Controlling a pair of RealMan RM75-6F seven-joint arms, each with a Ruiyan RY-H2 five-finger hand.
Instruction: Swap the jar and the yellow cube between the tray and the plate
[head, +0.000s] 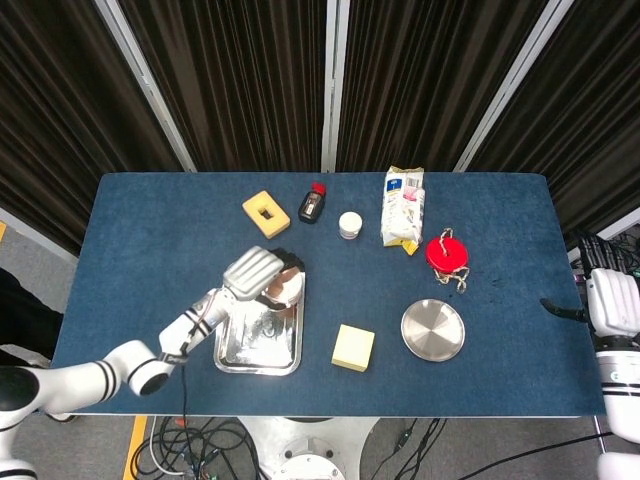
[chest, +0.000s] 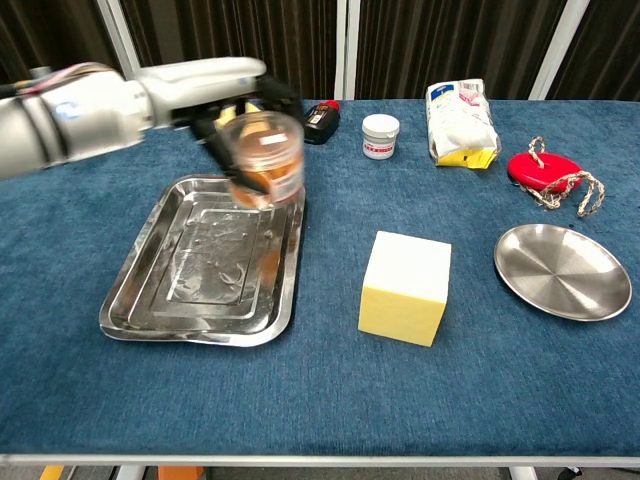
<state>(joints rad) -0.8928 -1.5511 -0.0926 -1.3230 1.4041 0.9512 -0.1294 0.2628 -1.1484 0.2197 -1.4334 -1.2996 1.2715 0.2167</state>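
My left hand (chest: 225, 95) (head: 254, 269) grips the clear jar (chest: 263, 159) (head: 280, 291) of orange-brown contents from the side and holds it in the air over the far right part of the steel tray (chest: 160, 300) (head: 250, 358). The yellow cube (chest: 405, 288) (head: 353, 347) stands on the blue cloth between the tray and the round steel plate (chest: 562, 271) (head: 433, 329). Nothing lies on the plate. My right hand (head: 604, 301) shows only in the head view, at the table's right edge, fingers apart and holding nothing.
Along the back stand a yellow sponge block (head: 266, 214), a dark bottle with a red cap (chest: 321, 117) (head: 312, 204), a small white pot (chest: 380, 136) (head: 349, 224) and a white snack bag (chest: 460, 123) (head: 402, 205). A red disc with cord (chest: 550, 172) (head: 446, 253) lies behind the plate.
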